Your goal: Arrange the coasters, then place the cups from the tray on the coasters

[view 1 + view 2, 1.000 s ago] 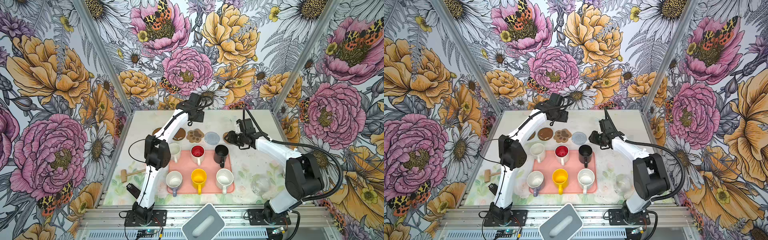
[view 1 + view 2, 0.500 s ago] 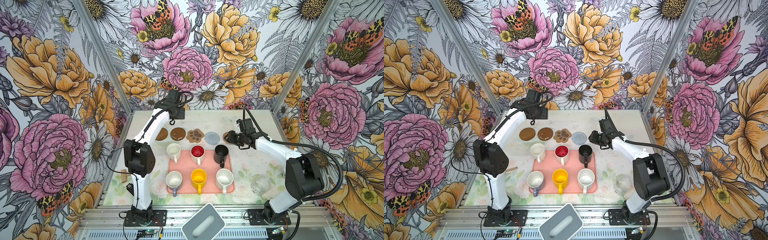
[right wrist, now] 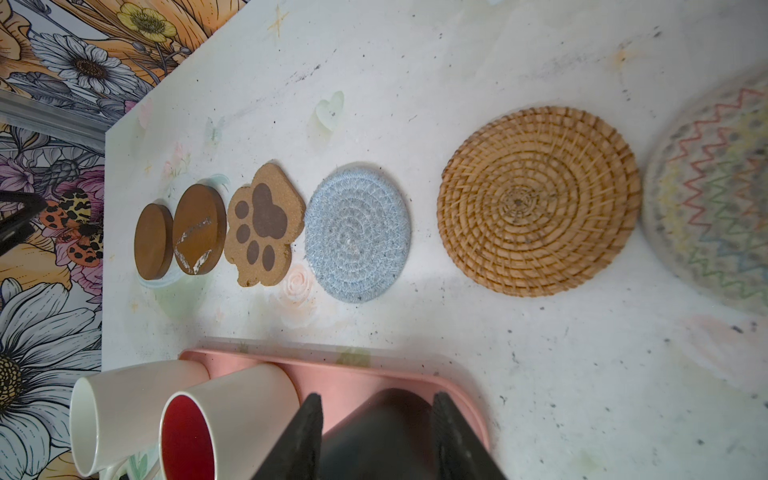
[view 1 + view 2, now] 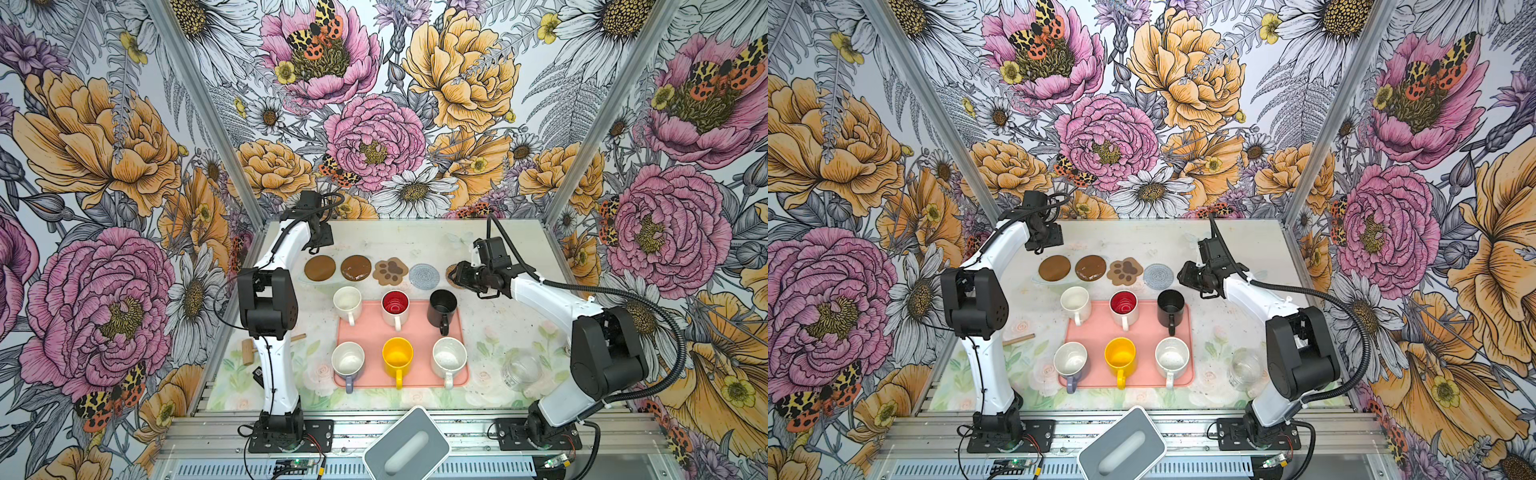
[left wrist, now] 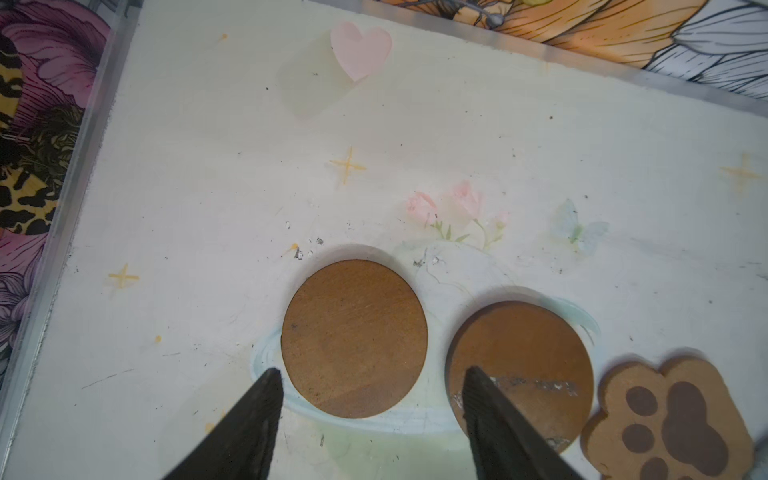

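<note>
Several coasters lie in a row at the back: two brown discs (image 4: 319, 268) (image 4: 356, 268), a paw shape (image 4: 390, 271), a grey-blue round (image 4: 424, 275), a tan woven round (image 3: 538, 201) and a pale woven round (image 3: 710, 199). On the pink tray (image 4: 415, 332) stand cups: red-inside (image 4: 395, 303), black (image 4: 443, 305), lavender (image 4: 348, 359), yellow (image 4: 397, 355), speckled (image 4: 449, 355). The white cup (image 4: 347, 300) stands at its far left corner. My left gripper (image 5: 372, 370) hangs open over the leftmost disc. My right gripper (image 3: 376, 397) hovers open above the tan round, with the black cup below its fingers.
A clear glass jar (image 4: 519, 372) stands right of the tray. A wooden mallet (image 4: 249, 351) lies by the left arm's base. A grey box (image 4: 405, 451) sits at the front edge. Metal frame posts and floral walls close in three sides.
My left arm has swung left from behind the paw coaster to above the leftmost brown disc, uncovering both discs. The right arm has not moved.
</note>
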{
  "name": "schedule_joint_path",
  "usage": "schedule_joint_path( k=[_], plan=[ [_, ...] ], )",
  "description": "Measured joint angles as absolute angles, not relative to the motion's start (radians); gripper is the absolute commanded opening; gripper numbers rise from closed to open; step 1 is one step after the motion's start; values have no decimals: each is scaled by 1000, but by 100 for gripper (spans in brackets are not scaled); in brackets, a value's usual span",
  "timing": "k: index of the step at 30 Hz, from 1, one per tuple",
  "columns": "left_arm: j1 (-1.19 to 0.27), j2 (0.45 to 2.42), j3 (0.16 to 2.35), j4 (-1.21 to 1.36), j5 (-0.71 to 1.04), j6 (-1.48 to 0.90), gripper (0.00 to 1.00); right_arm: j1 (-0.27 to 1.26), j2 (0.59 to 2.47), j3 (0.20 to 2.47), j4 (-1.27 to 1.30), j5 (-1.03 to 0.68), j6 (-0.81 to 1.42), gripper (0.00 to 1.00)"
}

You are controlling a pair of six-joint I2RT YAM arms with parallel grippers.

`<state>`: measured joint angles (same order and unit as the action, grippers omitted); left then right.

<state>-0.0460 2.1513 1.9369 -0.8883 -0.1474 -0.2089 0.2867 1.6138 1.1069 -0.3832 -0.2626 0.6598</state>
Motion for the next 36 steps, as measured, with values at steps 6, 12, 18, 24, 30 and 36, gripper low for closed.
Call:
schedule_joint_path(
  k=[6,12,18,24,30,36],
  plan=[
    [8,2270,1982,-871,-123,-215,70,288,1615,1107,-384,-263,666,45],
    [43,2315,2024,-849,-78,-215,70,289,1618,1107,-383,-263,668,45],
    [58,2315,2014,-806,-23,-215,70,292,1618,1108,-384,-263,673,45],
    [66,2316,1974,-773,21,-215,70,299,1625,1111,-384,-263,674,45],
    [77,2318,1934,-737,56,-231,69,306,1645,1118,-384,-263,674,45],
    [80,2326,1909,-706,89,-252,67,314,1666,1137,-383,-263,674,44]
  ],
)
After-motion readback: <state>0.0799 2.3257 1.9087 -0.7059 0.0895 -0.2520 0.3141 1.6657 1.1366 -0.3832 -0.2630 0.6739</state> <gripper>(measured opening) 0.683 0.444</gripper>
